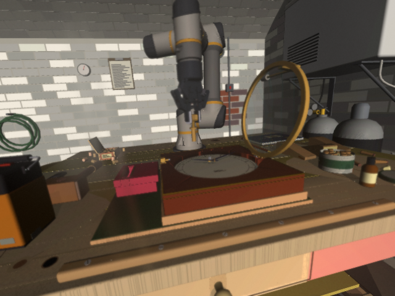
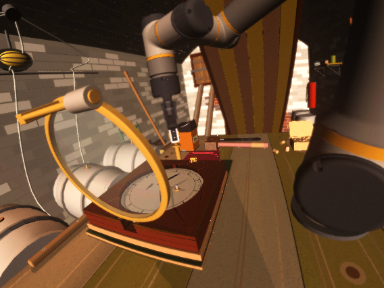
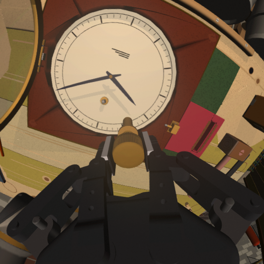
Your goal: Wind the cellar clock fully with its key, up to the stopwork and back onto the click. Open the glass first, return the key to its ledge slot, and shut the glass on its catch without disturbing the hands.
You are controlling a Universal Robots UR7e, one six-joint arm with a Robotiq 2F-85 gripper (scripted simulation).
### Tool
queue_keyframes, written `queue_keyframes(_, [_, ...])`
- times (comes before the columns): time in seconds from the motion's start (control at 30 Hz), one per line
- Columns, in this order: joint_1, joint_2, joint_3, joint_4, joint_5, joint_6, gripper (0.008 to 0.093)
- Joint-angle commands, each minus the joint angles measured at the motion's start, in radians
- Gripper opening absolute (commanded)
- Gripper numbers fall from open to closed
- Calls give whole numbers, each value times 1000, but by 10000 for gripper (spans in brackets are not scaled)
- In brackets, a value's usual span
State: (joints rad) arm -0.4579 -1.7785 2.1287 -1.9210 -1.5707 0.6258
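The brass key (image 3: 128,144) hangs upright in my grasp, shaft down, above the far edge of the clock. My gripper (image 1: 192,116) (image 2: 173,134) (image 3: 128,147) is closed on its knurled head. The clock (image 1: 220,173) (image 2: 162,192) lies flat on the bench in a dark red case. Its pale dial (image 3: 113,71) shows two dark hands and a small winding hole (image 3: 103,100). The brass-rimmed glass (image 1: 276,108) (image 2: 108,159) stands swung open on its hinge at one side of the case. The pink ledge (image 1: 136,180) (image 3: 197,130) beside the case has an empty slot (image 3: 204,136). A small brass catch (image 3: 172,126) sits on the case edge.
A brick wall and the arm's base (image 1: 188,133) stand behind the clock. A mallet (image 3: 234,147), an orange box (image 1: 22,204), a tin (image 1: 337,158), a brown bottle (image 1: 369,172) and gas cylinders (image 1: 357,127) lie around the bench. A dark hood (image 1: 328,35) overhangs the right.
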Motion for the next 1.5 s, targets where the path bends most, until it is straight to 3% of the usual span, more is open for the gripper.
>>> queue_keyframes(0.0, [-18, 3, -3, -2, 0, -17, 80])
queue_keyframes(0.4, [-254, 84, -70, -17, 0, -253, 80])
queue_keyframes(0.67, [-358, 155, -133, -24, 0, -358, 80])
queue_keyframes(1.03, [-399, 189, -167, -25, 0, -400, 80])
queue_keyframes(1.47, [-401, 208, -136, -74, 0, -401, 80])
